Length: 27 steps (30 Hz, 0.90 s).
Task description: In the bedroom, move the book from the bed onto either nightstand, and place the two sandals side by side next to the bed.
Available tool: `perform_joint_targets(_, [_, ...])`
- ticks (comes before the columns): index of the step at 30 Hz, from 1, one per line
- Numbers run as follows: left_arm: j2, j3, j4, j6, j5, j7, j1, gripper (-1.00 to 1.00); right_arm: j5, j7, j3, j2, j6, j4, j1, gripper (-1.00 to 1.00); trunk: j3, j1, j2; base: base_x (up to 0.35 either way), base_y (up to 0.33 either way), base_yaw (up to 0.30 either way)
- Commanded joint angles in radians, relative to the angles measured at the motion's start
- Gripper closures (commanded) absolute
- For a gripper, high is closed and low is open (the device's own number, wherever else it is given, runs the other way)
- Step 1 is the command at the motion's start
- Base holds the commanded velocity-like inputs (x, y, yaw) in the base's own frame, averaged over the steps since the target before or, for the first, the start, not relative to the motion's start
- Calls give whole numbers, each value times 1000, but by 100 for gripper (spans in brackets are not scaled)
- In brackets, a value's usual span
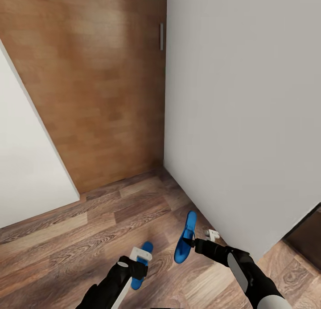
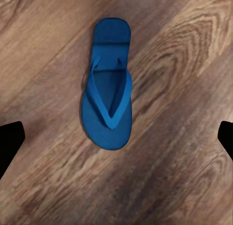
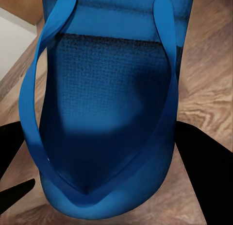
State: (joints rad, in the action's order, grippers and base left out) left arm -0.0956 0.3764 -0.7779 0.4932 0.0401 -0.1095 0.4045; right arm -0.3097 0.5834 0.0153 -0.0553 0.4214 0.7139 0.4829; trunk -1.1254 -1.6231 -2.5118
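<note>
The right gripper [image 1: 191, 242] pinches one sandal [image 1: 185, 237] by its edge, lifted off the wood floor [image 1: 67, 251] (presumably for carrying); the left gripper [image 1: 142, 262] hangs spread above the other sandal [image 2: 109, 89], lying flat

Wood-plank floor [image 1: 89, 237] with one sandal

A bright blue flip-flop [image 2: 108, 84] lies flat on the brown planks, straps up, below the left arm.
</note>
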Motion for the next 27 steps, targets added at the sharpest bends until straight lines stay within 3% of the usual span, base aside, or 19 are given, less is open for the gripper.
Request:
perform_joint_targets(1, [1,4,-1,5,4,-7,0,-100,-8,1,2,0,8,1,0,100,-1,0,0,198,0,0])
perform_joint_targets(18, [-1,7,-1,5,5,-8,0,-100,-16,7,6,-7,16,5,0,100,-1,0,0,21,0,0])
perform_joint_targets(27, [-1,7,-1,5,4,-10,0,-100,-16,7,5,-6,17,6,0,100,-36,-4,-2,0,0,0])
